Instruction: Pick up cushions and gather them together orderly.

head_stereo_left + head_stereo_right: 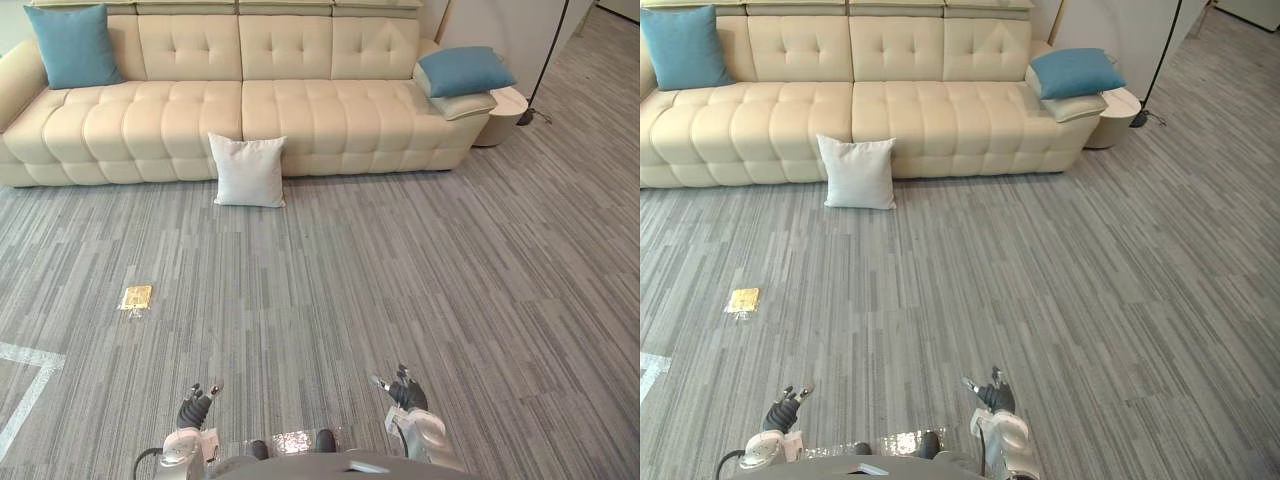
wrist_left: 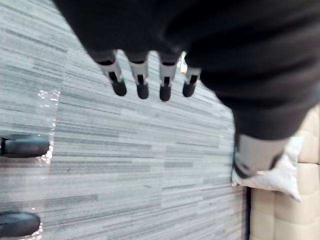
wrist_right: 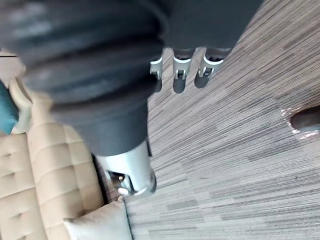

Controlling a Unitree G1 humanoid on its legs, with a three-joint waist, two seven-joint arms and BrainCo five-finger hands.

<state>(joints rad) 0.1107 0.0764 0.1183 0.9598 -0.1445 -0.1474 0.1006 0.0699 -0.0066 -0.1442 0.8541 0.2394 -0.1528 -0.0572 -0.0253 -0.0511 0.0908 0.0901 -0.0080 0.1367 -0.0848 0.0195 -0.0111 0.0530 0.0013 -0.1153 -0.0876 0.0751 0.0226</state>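
White cushion (image 1: 248, 170) stands against sofa (image 1: 190, 115) (on carpet (image 1: 400, 280)).

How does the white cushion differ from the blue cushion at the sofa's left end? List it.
Colour: the white cushion is off-white, the blue cushion teal. Place: the white cushion stands on the carpet against the sofa front; the blue cushion sits on the seat against the backrest. Both are square and upright.

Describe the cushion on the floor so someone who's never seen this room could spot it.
Find the long cream sofa. Leaning upright against the middle of its front stands the white cushion. It is the one cushion on the floor; the blue cushions sit up on the sofa.
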